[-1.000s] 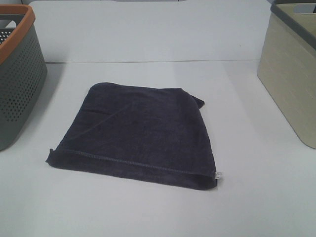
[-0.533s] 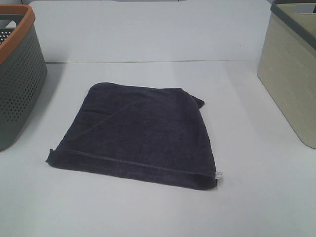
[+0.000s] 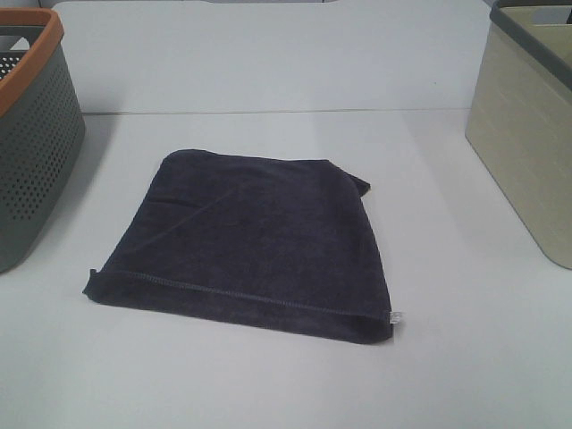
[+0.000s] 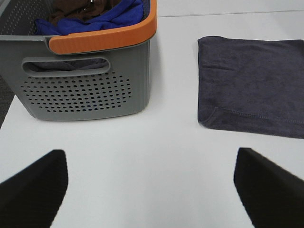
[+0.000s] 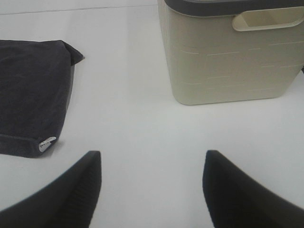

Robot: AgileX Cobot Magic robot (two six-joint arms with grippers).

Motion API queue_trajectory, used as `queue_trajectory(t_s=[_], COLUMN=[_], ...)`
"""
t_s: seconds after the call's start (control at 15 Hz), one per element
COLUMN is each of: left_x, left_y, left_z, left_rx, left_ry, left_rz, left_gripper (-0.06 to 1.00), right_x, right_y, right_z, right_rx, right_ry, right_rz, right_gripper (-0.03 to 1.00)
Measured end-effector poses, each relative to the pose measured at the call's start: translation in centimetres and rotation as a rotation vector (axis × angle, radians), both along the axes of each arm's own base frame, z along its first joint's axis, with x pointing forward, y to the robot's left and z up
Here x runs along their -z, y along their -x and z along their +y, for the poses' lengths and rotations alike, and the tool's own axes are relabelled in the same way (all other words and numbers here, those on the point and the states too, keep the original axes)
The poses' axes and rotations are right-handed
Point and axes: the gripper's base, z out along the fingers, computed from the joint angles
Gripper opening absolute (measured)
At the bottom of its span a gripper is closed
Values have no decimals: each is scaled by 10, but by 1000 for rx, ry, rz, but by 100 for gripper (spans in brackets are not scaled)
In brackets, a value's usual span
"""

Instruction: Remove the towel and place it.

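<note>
A dark navy folded towel (image 3: 255,241) lies flat on the white table (image 3: 268,71), in the middle. It also shows in the left wrist view (image 4: 254,85) and the right wrist view (image 5: 31,90). My left gripper (image 4: 152,190) is open and empty over bare table, near the grey basket and apart from the towel. My right gripper (image 5: 149,190) is open and empty over bare table, between the towel's tagged corner and the beige bin. Neither gripper shows in the exterior high view.
A grey perforated basket with an orange rim (image 3: 31,134) stands at the left; the left wrist view shows its rim (image 4: 102,40) and blue and brown cloths inside. A beige bin with a dark rim (image 3: 527,125) stands at the right, also in the right wrist view (image 5: 228,57).
</note>
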Motion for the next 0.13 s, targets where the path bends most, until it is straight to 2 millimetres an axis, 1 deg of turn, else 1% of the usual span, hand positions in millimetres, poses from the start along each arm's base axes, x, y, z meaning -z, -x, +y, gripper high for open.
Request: queue_trajectory(t_s=[0.13], left_x=[0], left_y=[0], left_z=[0], left_rx=[0], left_ry=[0], left_rz=[0], left_gripper=[89], right_x=[0], right_y=[0], right_z=[0], right_rx=[0], right_ry=[0], right_rz=[0], right_gripper=[63])
